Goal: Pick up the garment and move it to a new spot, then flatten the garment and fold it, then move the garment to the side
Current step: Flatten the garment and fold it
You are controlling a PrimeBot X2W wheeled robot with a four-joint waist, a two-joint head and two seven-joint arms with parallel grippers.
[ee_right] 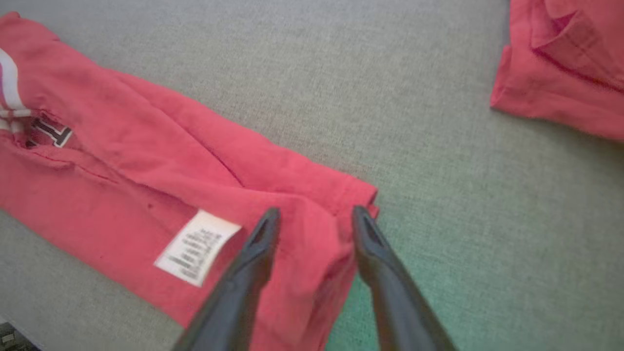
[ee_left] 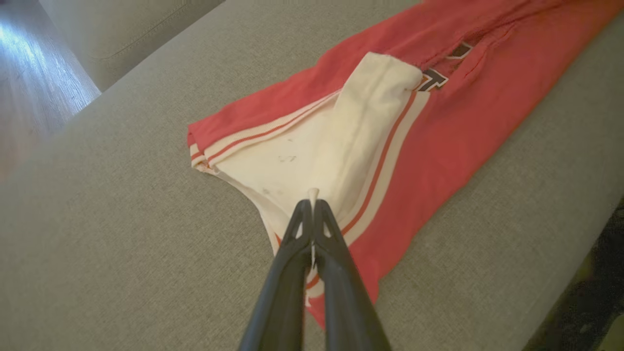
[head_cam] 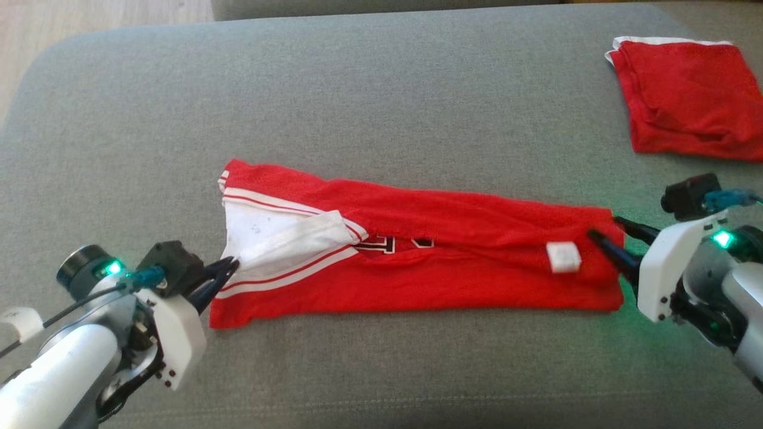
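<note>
A red garment (head_cam: 453, 268) with white striped trim and black lettering lies folded into a long strip across the grey cushion (head_cam: 381, 107). My left gripper (head_cam: 229, 266) pinches the white trim at the strip's left end; in the left wrist view the gripper (ee_left: 310, 204) is shut on a sliver of that white cloth (ee_left: 341, 141). At the right end my right gripper (head_cam: 603, 230) stands open over the red hem, one finger on each side of the fabric edge. The right wrist view shows its gripper (ee_right: 316, 213) parted above the garment (ee_right: 146, 161), near a white care label (ee_right: 197, 247).
A second red cloth (head_cam: 685, 101), folded with a white edge, lies at the cushion's far right; it is seen also in the right wrist view (ee_right: 565, 63). Wooden floor (head_cam: 36, 36) shows beyond the cushion's far left corner. Bare grey cushion surrounds the strip.
</note>
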